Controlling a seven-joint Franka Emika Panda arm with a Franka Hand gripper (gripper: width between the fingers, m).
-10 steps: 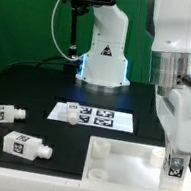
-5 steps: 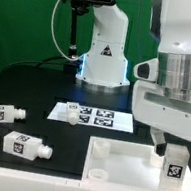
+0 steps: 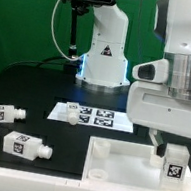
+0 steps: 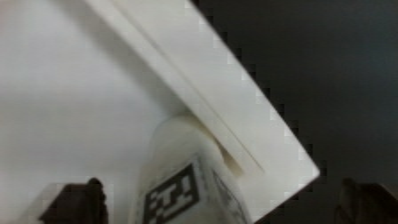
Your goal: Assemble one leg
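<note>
On the exterior view's left you have two loose legs lying on their sides on the dark table: one leg [image 3: 1, 113] further back near the edge, a second leg [image 3: 27, 144] nearer the camera, each with its tag showing and its round stub pointing to the view's right. Moving across, the marker board [image 3: 98, 115] lies flat in the middle, and a third leg [image 3: 71, 117] lies at its left end; you cannot tell whether they touch. Next comes the tabletop [image 3: 122, 161], a large white square with a raised rim, at the front. At its right corner a fourth leg [image 3: 175, 162] stands upright, tag facing the camera. The arm's big white body [image 3: 181, 88] hangs above that corner.

In the wrist view you see the tabletop's rim [image 4: 214, 90] running diagonally and the standing leg [image 4: 178, 185] against it. The gripper [image 4: 222, 200] shows two dark fingertips [image 4: 79, 200] spread wide to either side of the leg, well apart from it, so it has let go.
</note>
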